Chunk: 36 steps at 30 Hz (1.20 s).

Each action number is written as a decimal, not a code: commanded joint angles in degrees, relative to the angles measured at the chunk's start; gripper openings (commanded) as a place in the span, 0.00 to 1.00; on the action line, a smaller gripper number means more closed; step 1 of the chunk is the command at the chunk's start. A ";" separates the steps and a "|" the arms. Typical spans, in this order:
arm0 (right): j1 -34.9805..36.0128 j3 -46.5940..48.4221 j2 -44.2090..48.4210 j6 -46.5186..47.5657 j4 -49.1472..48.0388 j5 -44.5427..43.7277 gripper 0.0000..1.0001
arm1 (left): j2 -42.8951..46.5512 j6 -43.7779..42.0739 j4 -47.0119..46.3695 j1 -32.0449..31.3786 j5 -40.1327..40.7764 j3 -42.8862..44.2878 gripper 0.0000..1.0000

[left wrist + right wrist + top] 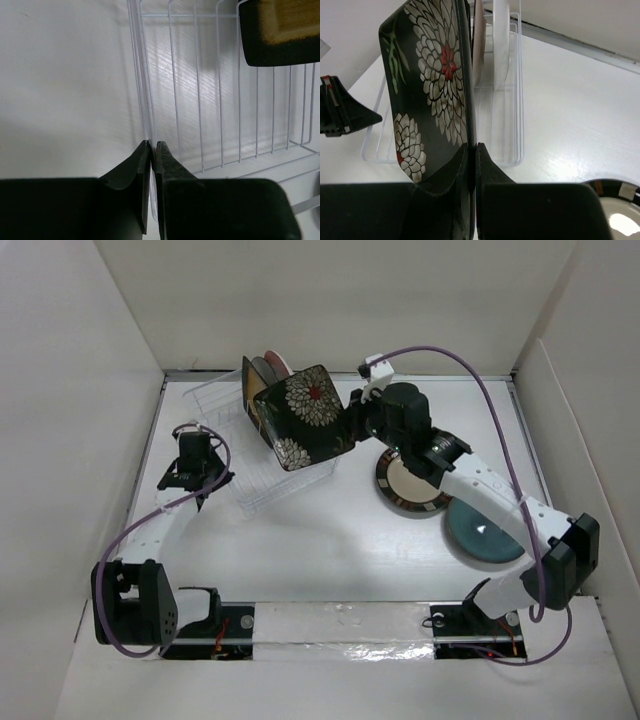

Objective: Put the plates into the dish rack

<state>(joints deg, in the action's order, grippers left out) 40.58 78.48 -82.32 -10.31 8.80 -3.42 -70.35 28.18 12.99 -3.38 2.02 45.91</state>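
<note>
Right gripper (472, 150), jaws clamped on one edge of the floral plate (435, 85) held on edge over the rack (262, 488), whose wall the left gripper (152, 147) pinches shut: so thin a hold may let the plate swing against the racked plates (272, 365).

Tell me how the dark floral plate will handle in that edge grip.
Probably stiff and fairly heavy: the floral plate looks like glazed ceramic. Its glossy surface may slip, since the right pincer pinches only one edge. Likely fragile if it knocks the dish rack.
</note>
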 commanded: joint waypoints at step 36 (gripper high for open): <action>15.14 64.52 -46.69 17.51 12.39 -48.60 0.00 | 23.59 2.50 -3.42 -4.70 -13.72 -0.76 0.39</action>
<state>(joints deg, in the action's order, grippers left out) 54.89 136.55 -129.91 5.80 30.02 -43.59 -47.90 31.79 11.05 -6.83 -15.03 39.90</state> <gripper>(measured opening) 0.088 0.391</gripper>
